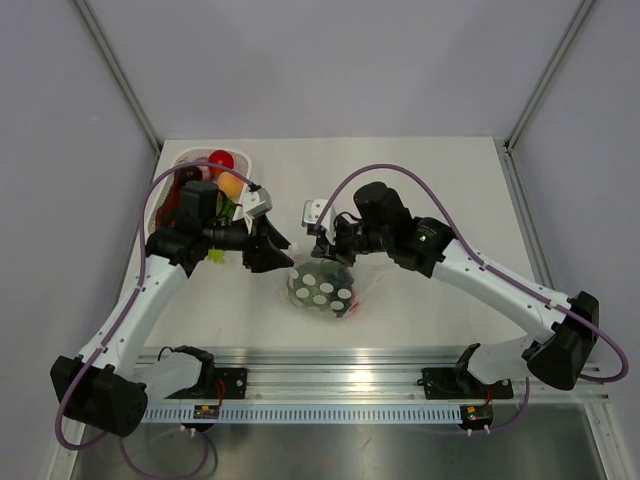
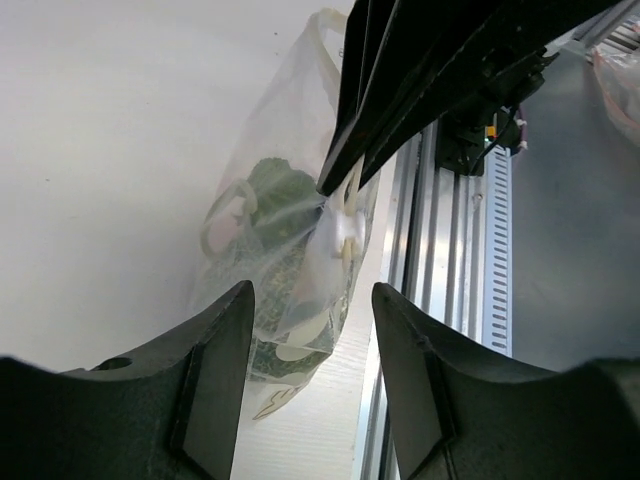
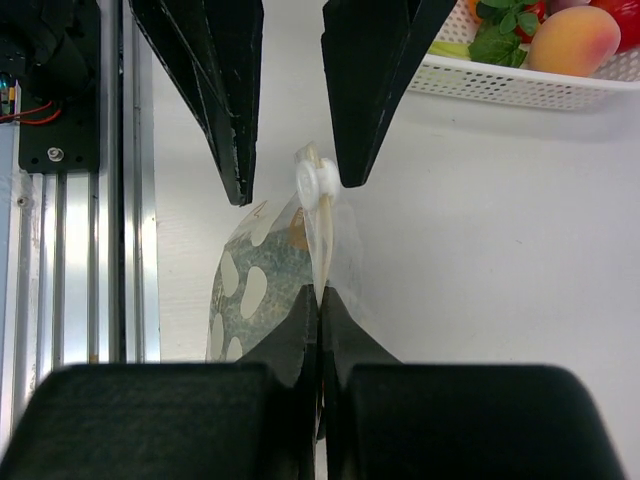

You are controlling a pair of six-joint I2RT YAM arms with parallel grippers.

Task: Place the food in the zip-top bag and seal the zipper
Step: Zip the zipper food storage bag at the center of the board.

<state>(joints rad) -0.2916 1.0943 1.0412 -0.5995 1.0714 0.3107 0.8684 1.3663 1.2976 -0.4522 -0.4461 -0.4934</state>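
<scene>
Okay, zip-top bag (image 1: 320, 288) sits mid-bench (image 1: 430, 180) with green pieces inside, and the right end effector (image 3: 320, 300) is pinching its zipper (image 3: 322, 240) edge. Left end effector (image 3: 295, 185) is spread, straddling the bag's white slider (image 3: 318, 183) without gripping it. More food (image 3: 575, 40) sits in the white tray (image 3: 520, 85) beyond the bag.

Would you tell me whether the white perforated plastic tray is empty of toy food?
No, a peach-coloured toy ball and green leafy toy pieces lie in the white perforated plastic tray.
</scene>
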